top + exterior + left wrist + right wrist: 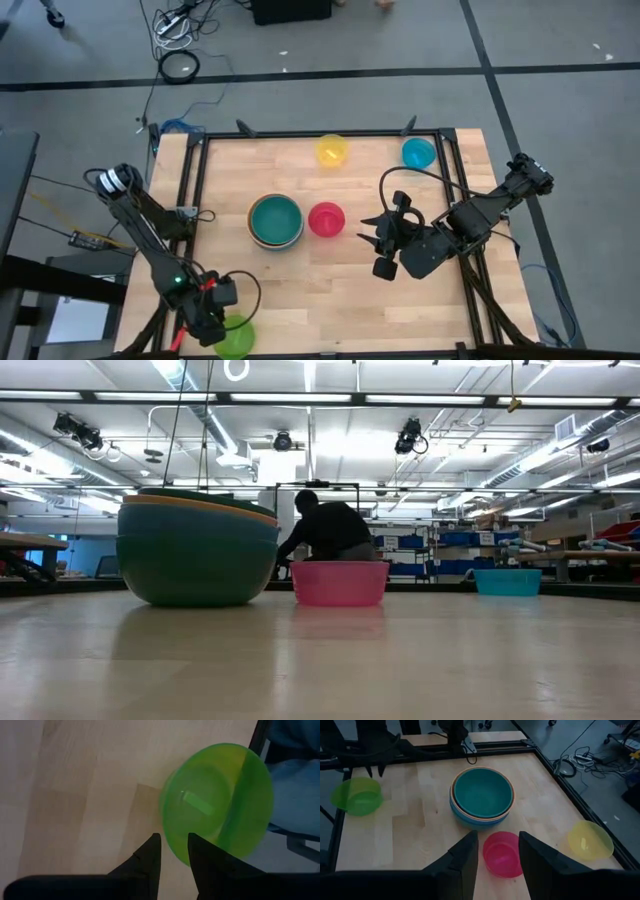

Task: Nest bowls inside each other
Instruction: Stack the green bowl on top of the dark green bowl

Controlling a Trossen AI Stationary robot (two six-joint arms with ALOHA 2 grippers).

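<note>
Gathering the loose bowls into the stack looks to be the step in hand. The left gripper point(222, 322) at seven o'clock holds its fingers slightly apart astride the rim of the translucent lime green plastic bowl point(236, 339), which overhangs the wooden table point(330, 300) edge. The right gripper point(379, 238), fingers apart and empty, hovers at three o'clock beside the pink-red plastic bowl point(326, 218). Next the lime bowl must go into the teal-topped nested stack point(275, 220) at centre. The high view shows the yellow bowl point(332, 150) at twelve and the cyan bowl point(418, 152) at one; only the low view shows a person point(325, 532) beyond
</note>
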